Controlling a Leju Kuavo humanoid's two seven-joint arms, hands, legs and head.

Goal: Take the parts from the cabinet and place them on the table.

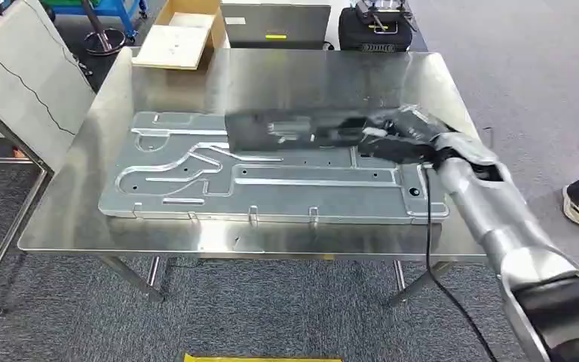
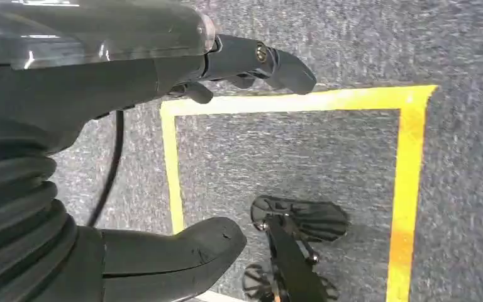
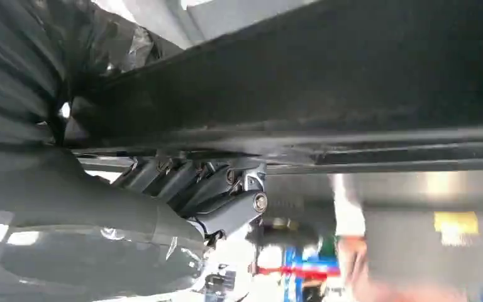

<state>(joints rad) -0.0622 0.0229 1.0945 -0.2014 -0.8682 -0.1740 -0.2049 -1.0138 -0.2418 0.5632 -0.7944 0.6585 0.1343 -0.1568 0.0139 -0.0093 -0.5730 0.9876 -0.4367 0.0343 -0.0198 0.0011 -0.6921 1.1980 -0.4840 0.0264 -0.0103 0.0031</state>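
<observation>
Grey carpet runs under a steel table, with a cardboard box and a dark case past its far edge. A large pressed metal panel lies flat on the tabletop. Above the panel's far side the right hand holds a long dark part by one end, the rest reaching out level toward the table's middle. That end grip probably keeps the hand clear of the surface so the part can be lowered flat; I judge the placing step to be under way, with release not yet done. From the head view I cannot tell whether the part touches the panel or hangs just above it.

The right wrist view shows what the head view cannot: the fingers curl against one face of the part, closed on it. The left wrist view looks at the floor, where yellow tape marks a box; the left hand hangs there with fingers apart, holding nothing.
</observation>
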